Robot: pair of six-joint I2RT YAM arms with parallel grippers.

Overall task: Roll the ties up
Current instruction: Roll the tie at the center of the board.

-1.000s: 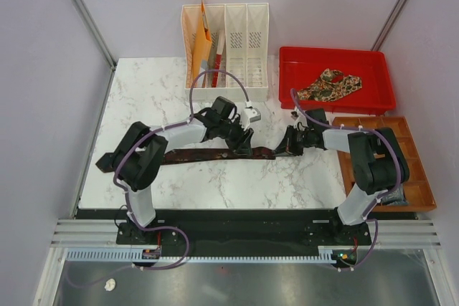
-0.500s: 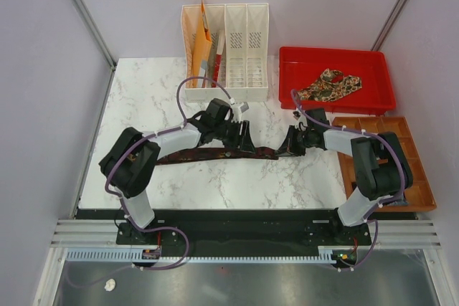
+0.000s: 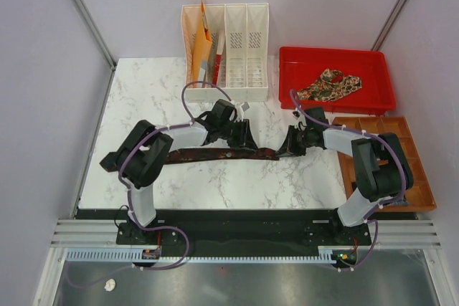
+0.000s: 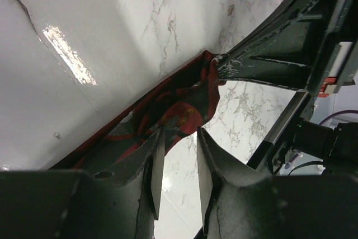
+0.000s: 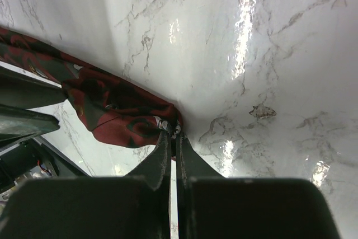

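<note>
free: table (image 3: 229, 188) near strip | blocked: maroon tie (image 3: 193, 154) across middle, file rack (image 3: 247, 34) behind, red tray (image 3: 373, 102) right-rear

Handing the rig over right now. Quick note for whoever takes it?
Left gripper: open, holding nothing, low over the maroon tie near its right end.
Right gripper: shut on that tie's tip.
The maroon tie lies stretched across the table, unrolled. The paisley tie lies bunched in the red tray.
Done: no tie rolled.
Left: roll both ties.
</note>
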